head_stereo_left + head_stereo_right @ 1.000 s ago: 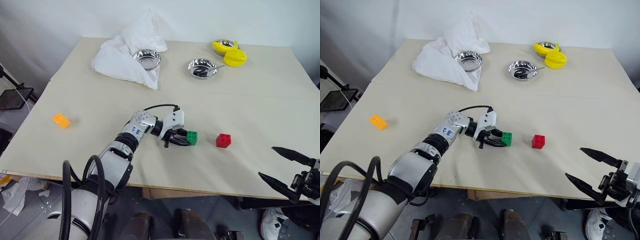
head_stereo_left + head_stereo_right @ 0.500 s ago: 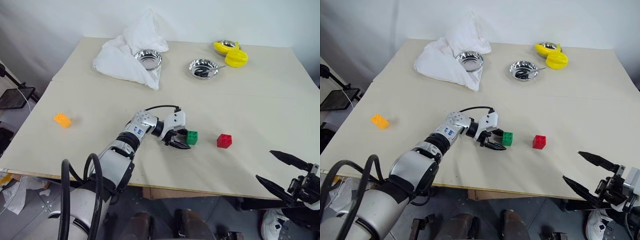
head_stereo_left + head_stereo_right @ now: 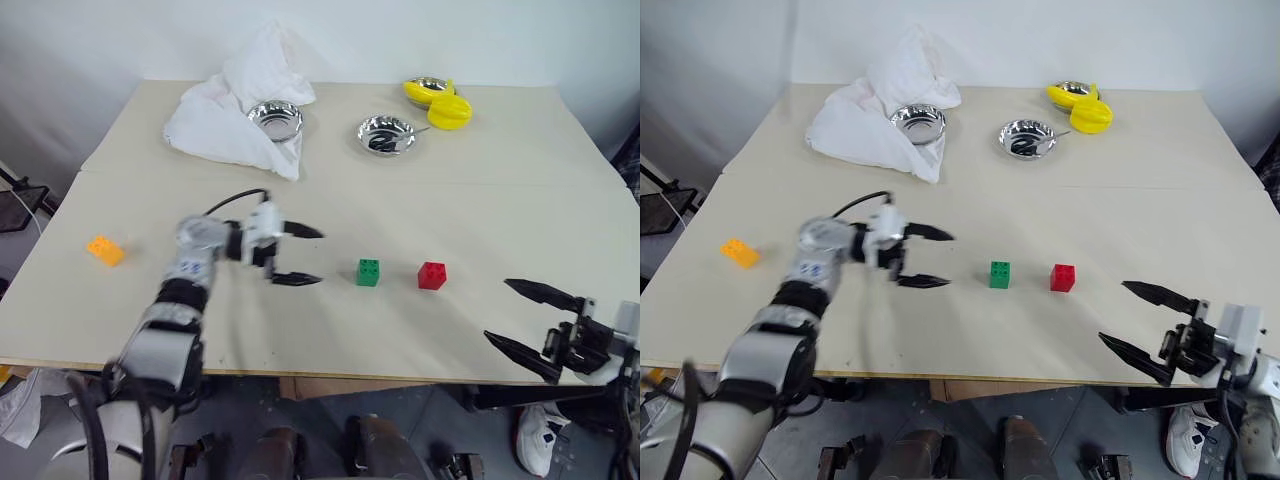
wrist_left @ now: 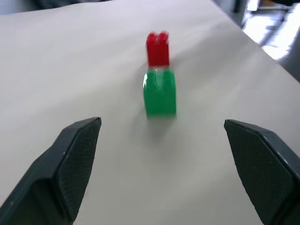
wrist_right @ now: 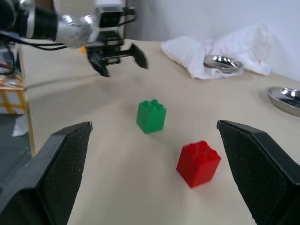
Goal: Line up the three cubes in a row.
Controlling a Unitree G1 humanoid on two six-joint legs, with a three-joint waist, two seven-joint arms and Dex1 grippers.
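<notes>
The orange cube (image 3: 104, 249) is seen at the left edge of the desk (image 3: 520, 190), well apart from the others; the left pincer (image 3: 296, 255), pressed around the green cube a second ago, is now spread wide and drawn back to the left, touching nothing; the green cube (image 3: 368, 272) is left standing free, near the red cube (image 3: 432, 275) to its right; the right pincer (image 3: 530, 320) is held spread over the desk's near right edge, as before.

Plastic, steel, cloth on a matt table (image 3: 500, 210)

Glossy studded plastic green cube (image 3: 368, 272) and red cube (image 3: 432, 275); polished steel bowls (image 3: 385, 134); crumpled white cloth (image 3: 225, 115); textured black fingers (image 4: 75, 164).
</notes>
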